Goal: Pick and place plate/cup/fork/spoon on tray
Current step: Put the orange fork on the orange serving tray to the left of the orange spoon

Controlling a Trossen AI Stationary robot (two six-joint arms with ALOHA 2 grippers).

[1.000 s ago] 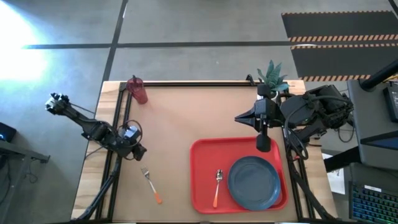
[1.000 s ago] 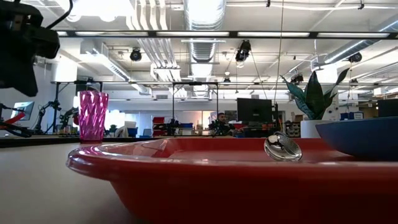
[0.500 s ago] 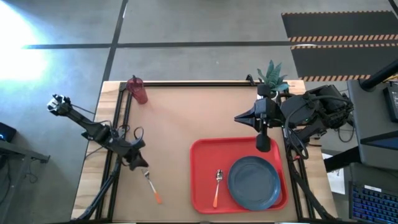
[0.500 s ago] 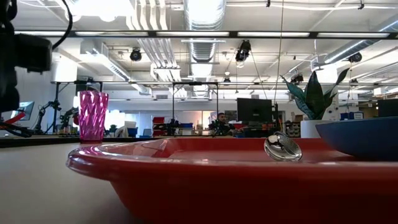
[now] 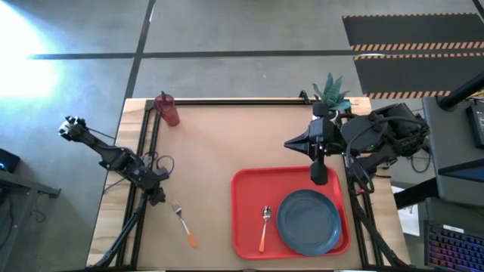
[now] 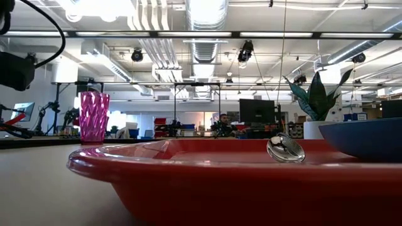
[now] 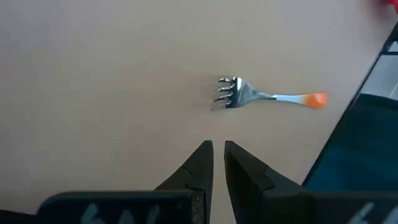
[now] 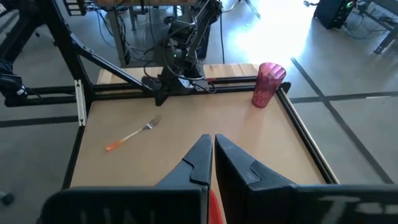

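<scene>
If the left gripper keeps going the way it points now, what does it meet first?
Probably the fork: the left gripper, jaws nearly shut, points at its tines with only bare table between. Depth is unclear.

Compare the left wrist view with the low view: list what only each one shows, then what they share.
Only the left wrist view: the fork lying on the bare table, ahead of the left tool, whose fingers are nearly shut on nothing.
Only the low view: the spoon and plate on the tray, the cup standing far back, and a potted plant.
Shared: the tabletop and the tray.
</scene>
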